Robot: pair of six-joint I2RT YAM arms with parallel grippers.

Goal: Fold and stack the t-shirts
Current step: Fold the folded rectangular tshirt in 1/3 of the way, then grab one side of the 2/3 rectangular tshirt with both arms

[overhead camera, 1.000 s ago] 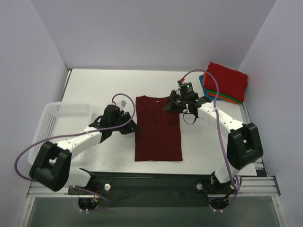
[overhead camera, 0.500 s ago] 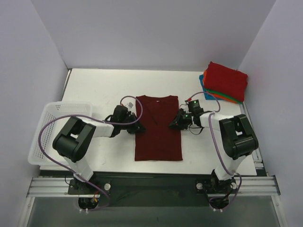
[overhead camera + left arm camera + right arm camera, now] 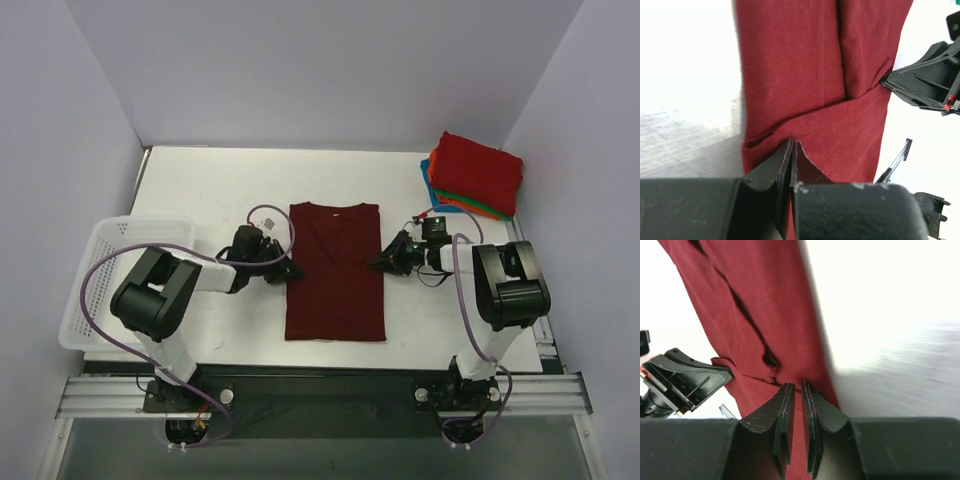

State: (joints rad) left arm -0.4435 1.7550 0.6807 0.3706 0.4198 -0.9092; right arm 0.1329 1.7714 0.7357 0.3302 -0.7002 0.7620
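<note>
The dark maroon t-shirt [image 3: 335, 275] lies flat mid-table, folded into a long narrow rectangle with the collar at the far end. My left gripper [image 3: 290, 270] lies low at its left edge. In the left wrist view [image 3: 791, 142] the jaws are pressed together on a fold of the maroon cloth [image 3: 805, 65]. My right gripper [image 3: 384, 263] lies low at the right edge. In the right wrist view [image 3: 796, 385] the jaws stand a thin gap apart with the maroon cloth [image 3: 740, 290] between them. A stack of folded shirts [image 3: 478, 168] sits at the back right, bright red on top.
A white mesh basket [image 3: 110, 250] stands at the table's left edge beside the left arm. Orange, green and blue edges [image 3: 437, 192] show under the red shirt. Grey walls close in the table on three sides.
Both arms have dropped low to the table. The right gripper moved a little way down the shirt's right edge. The left gripper closed in on the left edge.
</note>
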